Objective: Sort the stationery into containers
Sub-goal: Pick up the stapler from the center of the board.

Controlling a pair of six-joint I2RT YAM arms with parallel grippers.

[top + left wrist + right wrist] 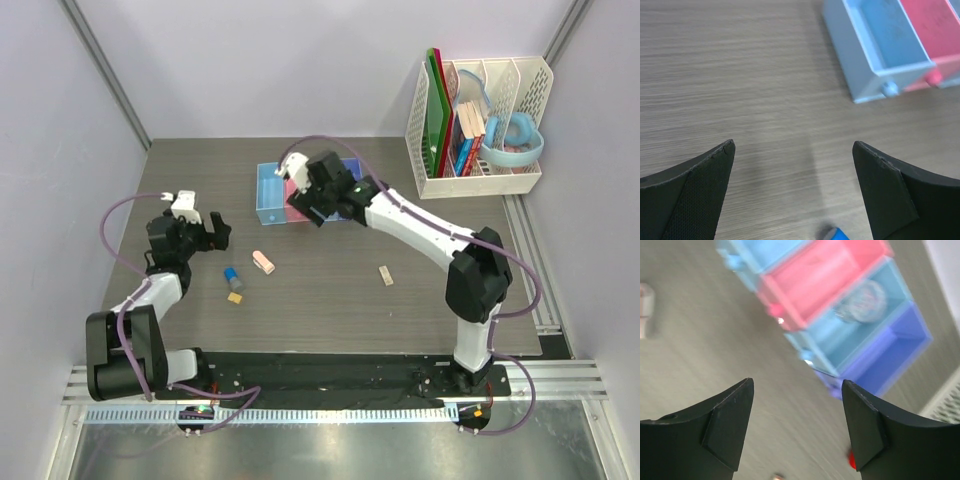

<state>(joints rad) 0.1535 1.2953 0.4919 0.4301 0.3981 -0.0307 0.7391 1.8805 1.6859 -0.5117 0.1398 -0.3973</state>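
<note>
The left gripper [794,150] is held wide open over the bare table [740,75], with nothing between its jaws. The blue-capped cylinder [839,234] is seen at the very bottom edge of the left wrist view, roughly in line with the gap between the jaws but behind their tips (only its blue end shows). The row of bins [875,75] is set ahead and to the right, well apart from these jaws.

The right gripper [796,385] is likewise spread open and empty, close to the bins. A clear tape roll [862,300] is seen inside the second light-blue bin [840,335], beyond the jaws. A pink stapler [263,261], a tiny yellow piece [235,297] and a beige eraser [385,275] are seen loose on the table between the arms.
</note>
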